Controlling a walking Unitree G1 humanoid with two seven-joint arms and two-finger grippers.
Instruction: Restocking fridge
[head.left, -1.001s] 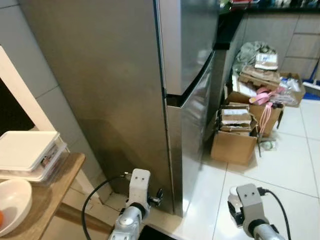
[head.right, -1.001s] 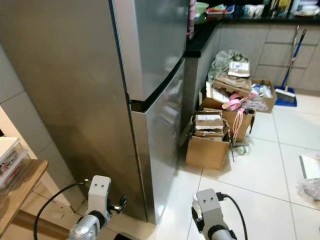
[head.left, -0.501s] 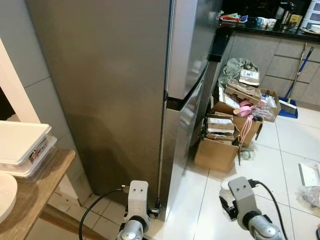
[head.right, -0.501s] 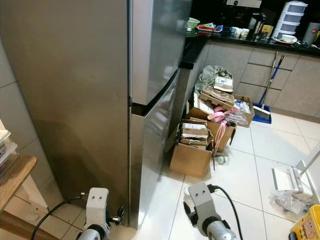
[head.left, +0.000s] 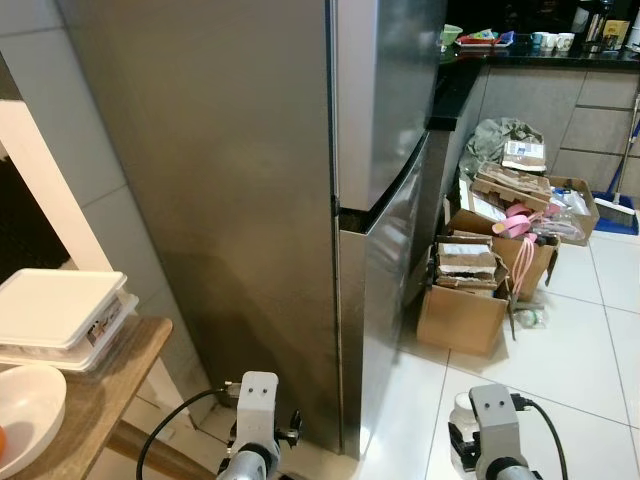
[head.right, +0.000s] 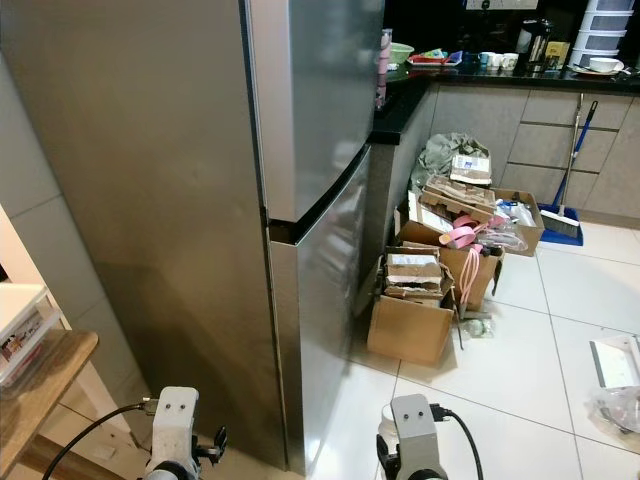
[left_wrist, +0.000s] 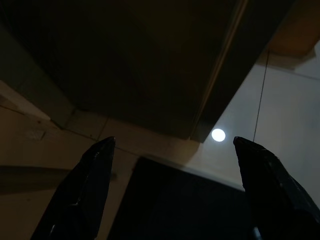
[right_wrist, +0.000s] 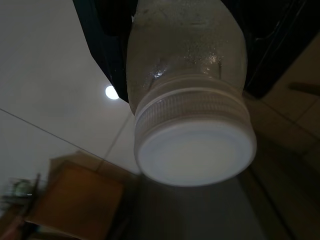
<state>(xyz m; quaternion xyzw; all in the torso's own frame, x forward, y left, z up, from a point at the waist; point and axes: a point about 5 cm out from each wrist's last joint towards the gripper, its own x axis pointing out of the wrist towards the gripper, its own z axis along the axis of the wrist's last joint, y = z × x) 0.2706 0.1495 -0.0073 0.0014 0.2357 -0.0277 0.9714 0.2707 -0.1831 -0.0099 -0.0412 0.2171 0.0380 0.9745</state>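
Note:
The tall steel fridge (head.left: 300, 200) stands right ahead with its upper door (head.left: 385, 90) and lower door (head.left: 390, 290) both closed; I face its front corner. My left gripper (left_wrist: 172, 142) hangs low by the fridge's base, fingers (left_wrist: 90, 185) wide apart with nothing between them. Its wrist (head.left: 257, 398) shows at the lower edge of the left eye view. My right gripper (right_wrist: 187, 45) hangs low over the white tiles, shut on a clear jar (right_wrist: 185, 75) with a white screw lid (right_wrist: 195, 150). Its wrist (head.left: 492, 420) shows at the lower right.
A wooden table (head.left: 100, 390) at my left carries stacked white lidded boxes (head.left: 60, 315) and a white bowl (head.left: 25, 405). Open cardboard boxes (head.left: 465, 305) full of clutter sit on the floor beside the fridge, below a dark counter (head.left: 520, 60). White tiles (head.left: 560, 390) stretch to the right.
The camera has swung back left, so the table and white boxes show more fully again. Both arms still hang low, and the right gripper keeps the jar.

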